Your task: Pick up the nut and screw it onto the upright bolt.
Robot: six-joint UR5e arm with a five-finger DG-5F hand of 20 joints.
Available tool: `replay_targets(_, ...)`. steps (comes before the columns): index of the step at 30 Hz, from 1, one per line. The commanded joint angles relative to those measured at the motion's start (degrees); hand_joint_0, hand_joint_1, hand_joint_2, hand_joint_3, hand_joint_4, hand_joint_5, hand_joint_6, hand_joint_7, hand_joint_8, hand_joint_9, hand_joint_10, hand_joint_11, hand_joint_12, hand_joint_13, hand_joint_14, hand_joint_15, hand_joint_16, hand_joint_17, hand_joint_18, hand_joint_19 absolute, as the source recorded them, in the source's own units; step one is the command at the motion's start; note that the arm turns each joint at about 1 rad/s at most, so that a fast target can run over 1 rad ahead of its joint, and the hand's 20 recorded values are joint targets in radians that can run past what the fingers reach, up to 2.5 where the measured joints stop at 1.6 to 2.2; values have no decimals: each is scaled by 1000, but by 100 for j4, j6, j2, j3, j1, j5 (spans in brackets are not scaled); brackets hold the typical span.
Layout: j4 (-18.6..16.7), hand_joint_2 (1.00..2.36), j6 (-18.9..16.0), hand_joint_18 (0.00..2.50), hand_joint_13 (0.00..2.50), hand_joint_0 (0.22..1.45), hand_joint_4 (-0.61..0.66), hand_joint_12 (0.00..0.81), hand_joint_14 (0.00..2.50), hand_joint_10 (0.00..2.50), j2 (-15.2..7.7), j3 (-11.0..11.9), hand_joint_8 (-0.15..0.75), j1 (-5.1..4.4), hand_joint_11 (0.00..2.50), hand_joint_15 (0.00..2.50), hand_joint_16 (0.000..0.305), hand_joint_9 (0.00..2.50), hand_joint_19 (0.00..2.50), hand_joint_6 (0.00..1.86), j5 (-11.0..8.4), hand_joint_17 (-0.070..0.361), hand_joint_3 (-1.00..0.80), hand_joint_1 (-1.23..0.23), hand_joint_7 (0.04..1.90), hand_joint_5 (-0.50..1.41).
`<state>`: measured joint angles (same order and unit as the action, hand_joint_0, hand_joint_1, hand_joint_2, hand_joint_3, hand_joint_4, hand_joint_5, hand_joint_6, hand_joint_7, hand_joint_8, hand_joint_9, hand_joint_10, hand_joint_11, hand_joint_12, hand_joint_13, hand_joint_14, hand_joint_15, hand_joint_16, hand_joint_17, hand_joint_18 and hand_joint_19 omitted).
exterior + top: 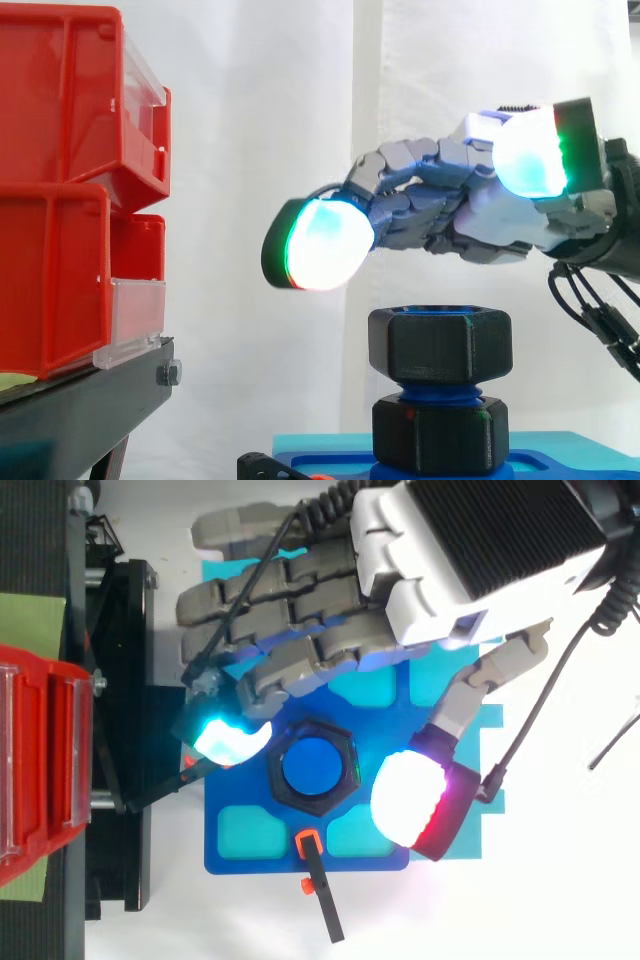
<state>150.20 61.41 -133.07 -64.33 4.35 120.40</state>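
"Hand (505,215) — how was it?"
"Loosely open, holding nothing, hovering just above the bolt (311,765)."
"And the nut (440,345)?"
"Black, seated on the bolt's top — clear of the pads (325,245)."

The nut (440,346) is black, the bolt (311,765) blue, the base (240,860) blue with cyan panels, the bins (55,110) red, the hand (300,610) grey, the curtain (260,100) white.

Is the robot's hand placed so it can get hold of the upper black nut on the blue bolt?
Probably yes. The hand hovers open just above the nut, with glowing fingertips on either side of it in the top view, and nothing lies between them.
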Motion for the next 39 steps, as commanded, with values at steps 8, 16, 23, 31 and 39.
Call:
replay_targets(8,-412,1000,-67,0,213,438,92,336,0,0,1,-317,204,-57,0,0,41,294,0,501,-131,92,-500,-154,588,-225)
replay_targets(16,-430,1000,-155,0,228,438,114,343,0,0,1,-317,211,-57,0,0,41,295,0,501,-193,92,-500,-151,634,-218)
replay_targets(23,-421,1000,-155,0,253,438,144,352,0,0,1,-326,228,-65,0,0,41,309,0,502,-237,92,-500,-148,715,-202)
replay_targets(31,-386,1000,-129,0,268,440,168,355,0,0,-8,-326,237,-83,0,0,41,322,0,503,-237,92,-500,-150,765,-187)
replay_targets(39,-333,1000,-129,0,318,446,239,359,0,0,1,-317,255,-109,0,0,40,360,0,504,-263,90,-500,-155,997,-145)
